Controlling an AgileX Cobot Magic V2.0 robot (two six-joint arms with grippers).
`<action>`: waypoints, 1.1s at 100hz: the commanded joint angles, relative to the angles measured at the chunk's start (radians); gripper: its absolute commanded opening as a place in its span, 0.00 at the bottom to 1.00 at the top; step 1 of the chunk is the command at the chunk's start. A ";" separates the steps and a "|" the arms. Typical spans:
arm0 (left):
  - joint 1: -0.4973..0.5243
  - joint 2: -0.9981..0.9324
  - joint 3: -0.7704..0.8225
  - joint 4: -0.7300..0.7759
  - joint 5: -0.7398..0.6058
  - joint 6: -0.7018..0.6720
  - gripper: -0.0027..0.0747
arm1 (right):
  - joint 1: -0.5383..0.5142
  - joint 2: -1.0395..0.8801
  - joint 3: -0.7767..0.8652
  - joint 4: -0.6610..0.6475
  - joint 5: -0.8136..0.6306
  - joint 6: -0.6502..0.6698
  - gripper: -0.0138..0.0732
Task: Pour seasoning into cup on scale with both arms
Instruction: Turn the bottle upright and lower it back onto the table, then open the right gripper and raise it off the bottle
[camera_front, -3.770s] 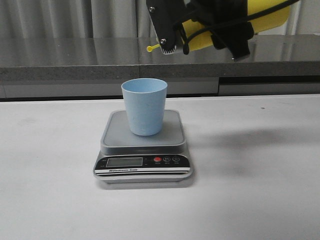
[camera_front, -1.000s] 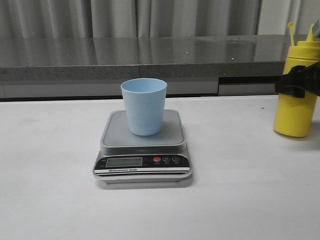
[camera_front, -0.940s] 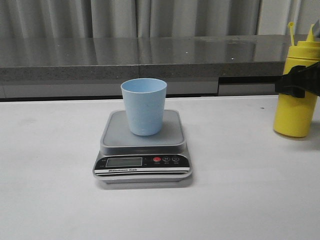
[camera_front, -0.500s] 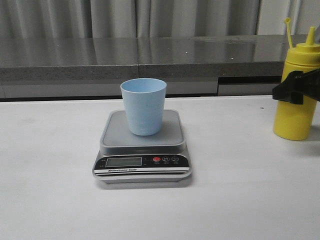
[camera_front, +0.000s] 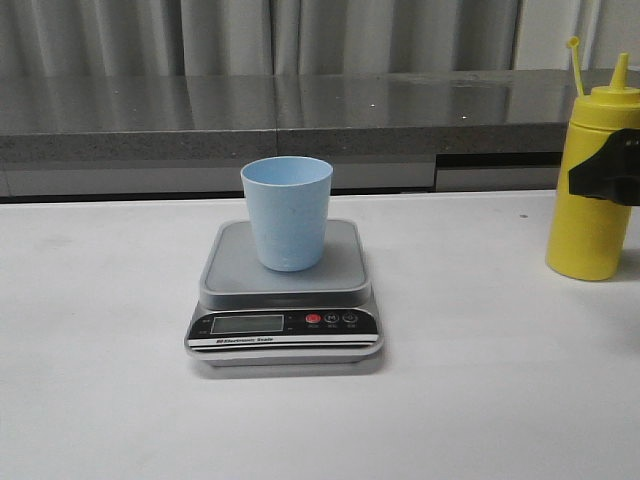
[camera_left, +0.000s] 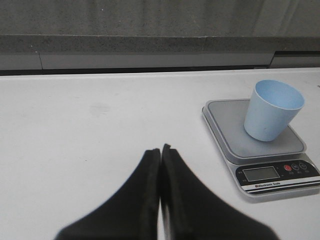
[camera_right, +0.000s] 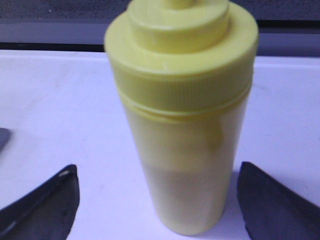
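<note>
Resting surface: a white table (camera_front: 480, 400) is seen, on which everything stands.
Scale (camera_front: 285, 295): placed at the table's middle, display facing the camera.
Seasoning bottle (camera_front: 592, 180): stood upright on the table, well right of the scale, nozzle up.
Cup (camera_front: 288, 212): set upright on the scale's platform.
Right gripper (camera_right: 159, 200): spread wide, with the bottle between its fingers (camera_right: 47, 202); both are held apart from the bottle's sides.
Left gripper (camera_left: 160, 155): pressed together, nothing between its fingers; held above bare table, left of the scale.
</note>
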 joint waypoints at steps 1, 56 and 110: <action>0.003 0.009 -0.028 -0.014 -0.080 -0.010 0.01 | -0.004 -0.093 0.014 0.033 -0.048 0.000 0.89; 0.003 0.009 -0.028 -0.014 -0.080 -0.010 0.01 | -0.004 -0.519 0.082 -0.023 0.232 0.236 0.08; 0.003 0.009 -0.028 -0.014 -0.080 -0.010 0.01 | 0.065 -0.902 0.238 -0.196 0.339 0.458 0.08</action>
